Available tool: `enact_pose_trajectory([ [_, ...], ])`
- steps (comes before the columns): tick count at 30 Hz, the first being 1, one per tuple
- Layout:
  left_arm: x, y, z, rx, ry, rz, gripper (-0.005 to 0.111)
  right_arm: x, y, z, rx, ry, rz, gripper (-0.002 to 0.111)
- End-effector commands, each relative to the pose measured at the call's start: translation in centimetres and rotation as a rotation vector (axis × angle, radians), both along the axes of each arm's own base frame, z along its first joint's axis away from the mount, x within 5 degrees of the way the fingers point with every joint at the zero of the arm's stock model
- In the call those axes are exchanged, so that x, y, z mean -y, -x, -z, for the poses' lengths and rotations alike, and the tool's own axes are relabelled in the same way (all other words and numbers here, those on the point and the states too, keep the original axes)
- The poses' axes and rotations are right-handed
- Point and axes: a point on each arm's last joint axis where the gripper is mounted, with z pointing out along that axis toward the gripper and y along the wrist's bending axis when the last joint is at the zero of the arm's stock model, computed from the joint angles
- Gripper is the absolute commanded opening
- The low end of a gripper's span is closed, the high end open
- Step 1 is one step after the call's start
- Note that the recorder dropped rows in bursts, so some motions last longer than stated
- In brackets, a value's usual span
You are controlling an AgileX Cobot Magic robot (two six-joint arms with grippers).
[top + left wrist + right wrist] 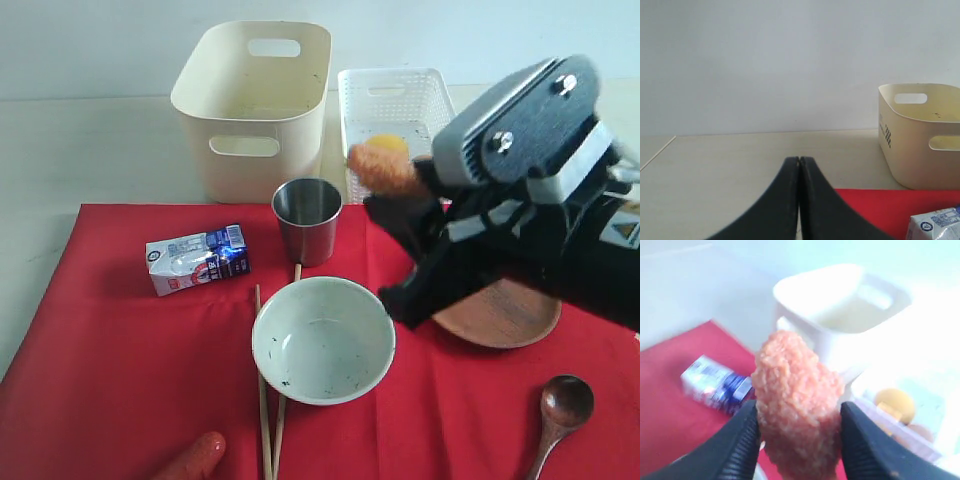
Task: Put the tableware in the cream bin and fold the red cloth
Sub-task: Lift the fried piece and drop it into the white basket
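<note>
Left end effector (799, 162): clenched, its two dark fingers pressed together with nothing between them; it is held over the pale bench (715, 170) and lies outside the exterior view.
Red cloth (100, 380): spread flat and unfolded over the near part of the bench, with most of the things lying on it.
Pink sausage-like item (190, 458): seen at the near edge of the cloth, cut off by the frame.
Wooden chopsticks (263, 410): laid on the cloth along the left side of the bowl, with one tip showing behind its rim.
Dark wooden spoon (562, 405): laid on the cloth at the near right, its scoop end turned away.
White speckled bowl (323, 340): set upright on the middle of the cloth.
Round brown plate (505, 315): set on the cloth right of the bowl, partly hidden by the right arm.
Milk carton (197, 260): laid on its side on the cloth, left of the cup.
Steel cup (307, 220): stood upright near the far edge of the cloth, just in front of the cream bin.
Right end effector (799, 407): closed on a breaded food piece (797, 390), which is held in the air and seen against the basket's near end.
Cream bin (250, 110): stood on the bare bench beyond the cloth.
White lattice basket (395, 105): placed just right of the cream bin; a round yellow item (392, 143) is seen inside it.
</note>
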Motion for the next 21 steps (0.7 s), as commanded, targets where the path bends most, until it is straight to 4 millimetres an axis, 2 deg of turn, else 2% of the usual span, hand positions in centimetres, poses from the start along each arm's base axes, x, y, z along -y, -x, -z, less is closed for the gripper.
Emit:
enact_pose_trajectory([
  [1, 0.0, 0.0, 0.1, 0.001, 0.012, 0.0, 0.003, 1.4, -1.6, -2.0, 0.196, -0.08, 0.205, 0.0],
  [7, 0.0, 0.0, 0.1, 0.001, 0.012, 0.0, 0.003, 3.0, -5.6, -3.1, 0.22, 0.009, 0.433, 0.0],
  [11, 0.0, 0.0, 0.1, 0.001, 0.012, 0.0, 0.003, 3.2, -8.9, -2.4, 0.162, 0.073, 0.475, 0.0],
  [15, 0.0, 0.0, 0.1, 0.001, 0.012, 0.0, 0.003, 3.5, -12.6, -0.8, 0.05, 0.127, 0.472, 0.0],
  [16, 0.0, 0.0, 0.1, 0.001, 0.012, 0.0, 0.003, 3.5, -14.7, 0.4, -0.039, 0.141, 0.448, 0.0],
  [17, 0.0, 0.0, 0.1, 0.001, 0.012, 0.0, 0.003, 3.5, -15.5, 0.9, -0.078, 0.143, 0.432, 0.0],
  [18, 0.0, 0.0, 0.1, 0.001, 0.012, 0.0, 0.003, 3.4, -17.5, 2.3, -0.167, 0.16, 0.374, 0.0],
  [19, 0.0, 0.0, 0.1, 0.001, 0.012, 0.0, 0.003, 3.2, -18.3, 3.2, -0.212, 0.169, 0.346, 0.0],
  [20, 0.0, 0.0, 0.1, 0.001, 0.012, 0.0, 0.003, 3.0, -20.2, 4.3, -0.263, 0.168, 0.325, 0.0],
  [21, 0.0, 0.0, 0.1, 0.001, 0.012, 0.0, 0.003, 2.9, -21.2, 4.4, -0.265, 0.162, 0.326, 0.0],
])
